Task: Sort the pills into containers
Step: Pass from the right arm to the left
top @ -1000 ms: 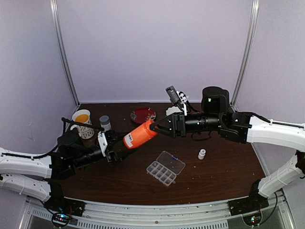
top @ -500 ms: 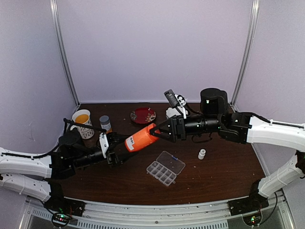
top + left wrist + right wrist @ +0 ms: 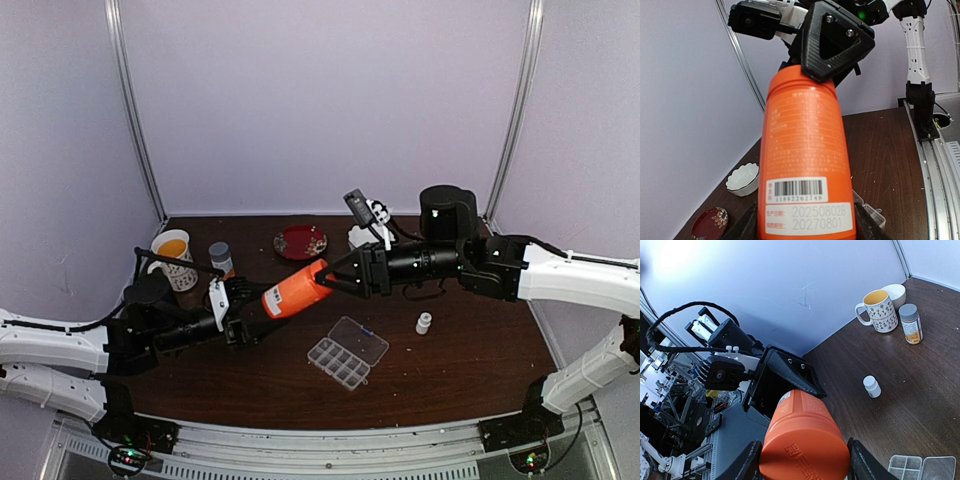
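An orange pill bottle [image 3: 293, 290] hangs tilted above the table between both arms. My left gripper [image 3: 240, 318] is shut on its base; the fingers flank the label end [image 3: 805, 225]. My right gripper [image 3: 332, 276] is shut on the bottle's cap [image 3: 805, 460], a finger pressed on each side. The containers, a clear pill box [image 3: 347, 352] with its lid open, lie flat on the table below the bottle, also showing as a corner of the pill box [image 3: 920, 467]. No pills show in any view.
A small white bottle [image 3: 424, 322] stands right of the box. At the back are a mug [image 3: 174, 255], an amber bottle with a grey cap [image 3: 221, 258], a red plate [image 3: 300, 241] and a white scalloped bowl [image 3: 362, 235]. Purple walls close in three sides.
The orange bottle and both grippers have sunk slightly toward the table. The right wrist has rolled a little around the cap. The box and the other things have not moved.
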`<state>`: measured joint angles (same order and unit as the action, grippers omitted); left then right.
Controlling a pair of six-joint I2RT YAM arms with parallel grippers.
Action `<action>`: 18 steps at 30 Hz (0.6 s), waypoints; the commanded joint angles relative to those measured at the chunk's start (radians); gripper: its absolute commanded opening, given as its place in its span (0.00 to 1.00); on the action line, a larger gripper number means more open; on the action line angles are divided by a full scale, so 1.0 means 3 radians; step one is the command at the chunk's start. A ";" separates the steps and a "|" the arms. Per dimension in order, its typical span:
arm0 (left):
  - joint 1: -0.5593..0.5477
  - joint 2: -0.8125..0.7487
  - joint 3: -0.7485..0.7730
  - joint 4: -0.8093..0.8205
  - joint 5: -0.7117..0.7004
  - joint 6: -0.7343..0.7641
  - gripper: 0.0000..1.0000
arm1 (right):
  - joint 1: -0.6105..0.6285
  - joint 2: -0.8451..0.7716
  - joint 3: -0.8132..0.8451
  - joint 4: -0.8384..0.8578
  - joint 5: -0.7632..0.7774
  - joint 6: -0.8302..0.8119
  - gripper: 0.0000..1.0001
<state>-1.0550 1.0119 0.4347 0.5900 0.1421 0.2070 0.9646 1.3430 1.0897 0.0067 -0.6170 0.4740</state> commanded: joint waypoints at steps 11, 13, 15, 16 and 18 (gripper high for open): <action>0.0390 -0.0011 0.0520 -0.0268 0.0783 -0.1645 0.00 | 0.0149 -0.0138 0.0362 -0.0491 0.0018 -0.1163 0.03; 0.0462 0.0027 0.0646 -0.0429 0.1103 -0.1719 0.00 | 0.0149 -0.0170 0.0356 -0.0572 -0.0109 -0.1620 0.00; 0.0502 0.0065 0.0728 -0.0526 0.1339 -0.1807 0.00 | 0.0149 -0.0202 0.0348 -0.0648 -0.0120 -0.2005 0.00; 0.0516 0.0085 0.0770 -0.0562 0.1449 -0.1847 0.00 | 0.0145 -0.0213 0.0336 -0.0703 -0.0170 -0.2258 0.00; 0.0534 0.0119 0.0840 -0.0629 0.1670 -0.1874 0.00 | 0.0140 -0.0233 0.0304 -0.0908 -0.0414 -0.2919 0.01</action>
<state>-0.9318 1.0283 0.6121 0.4320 0.5369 -0.1963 0.9871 1.2839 1.1904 -0.1093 -0.6529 0.0357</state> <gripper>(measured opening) 0.518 0.545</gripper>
